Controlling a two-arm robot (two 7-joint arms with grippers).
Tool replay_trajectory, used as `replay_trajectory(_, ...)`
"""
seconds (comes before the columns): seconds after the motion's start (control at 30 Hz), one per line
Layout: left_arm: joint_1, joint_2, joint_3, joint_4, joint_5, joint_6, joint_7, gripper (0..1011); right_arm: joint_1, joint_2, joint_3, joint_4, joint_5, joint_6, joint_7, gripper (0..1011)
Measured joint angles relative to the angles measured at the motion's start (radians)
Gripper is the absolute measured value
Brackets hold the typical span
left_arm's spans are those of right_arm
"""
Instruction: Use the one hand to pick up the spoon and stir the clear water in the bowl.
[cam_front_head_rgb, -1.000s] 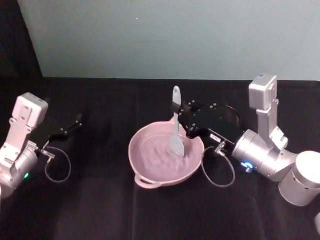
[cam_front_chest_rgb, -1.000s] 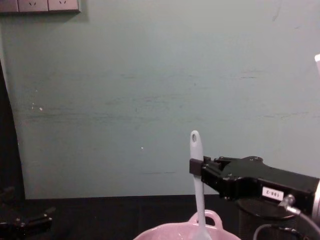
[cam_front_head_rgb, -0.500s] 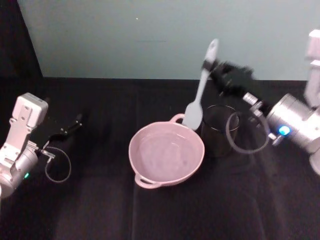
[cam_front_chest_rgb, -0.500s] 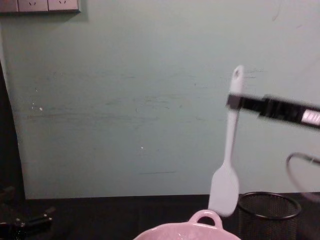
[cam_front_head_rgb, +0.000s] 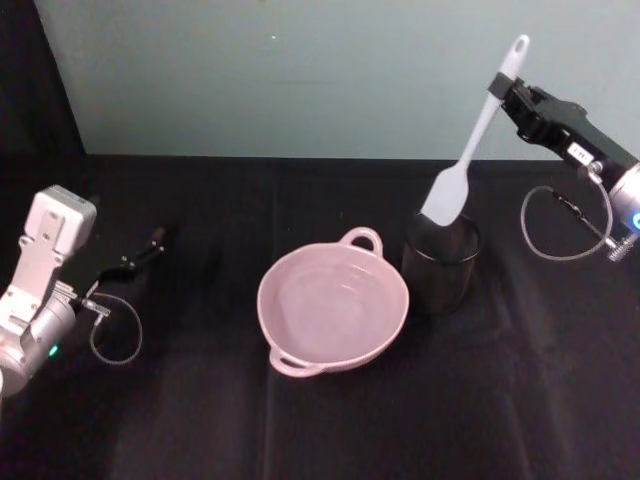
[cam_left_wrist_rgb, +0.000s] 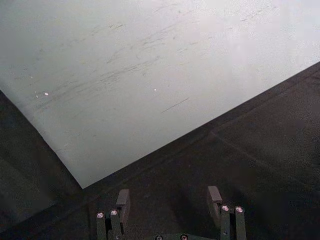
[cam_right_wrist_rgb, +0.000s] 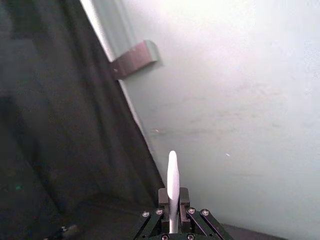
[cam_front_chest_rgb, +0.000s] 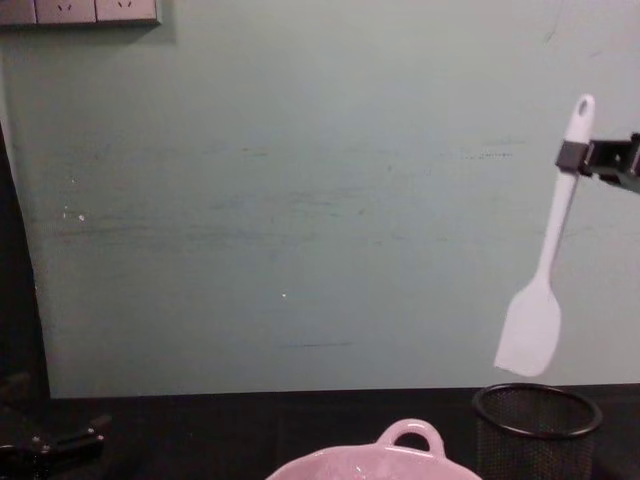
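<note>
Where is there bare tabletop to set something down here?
Bare black table lies in front of the bowl, and between the bowl and the parked left tool. It is crowded at the mesh cup, where the right tool holds the spoon above it.

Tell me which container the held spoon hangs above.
The black wire-mesh cylindrical cup, not the pale pink glossy bowl; the right gripper holds the white plastic spoon over it.

You've got a black wire-mesh cup (cam_front_head_rgb: 441, 263) standing upright on the black tablecloth (cam_front_head_rgb: 300, 420), out at two o'clock. At twelve o'clock, a pale green wall (cam_front_chest_rgb: 300, 200) carries outlet plates (cam_front_chest_rgb: 80, 10) at eleven.
</note>
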Motion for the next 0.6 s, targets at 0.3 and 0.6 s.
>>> replay_trajectory(0.3,0.000,0.000,0.000,0.000,0.000,0.000,0.000,1011,0.033,0.005,-0.035,0.116,0.026,0.009,0.006,119)
replay_trajectory(0.6,0.000,0.000,0.000,0.000,0.000,0.000,0.000,1011,0.052,-0.002,-0.081,0.190,0.034,0.008,0.025,118)
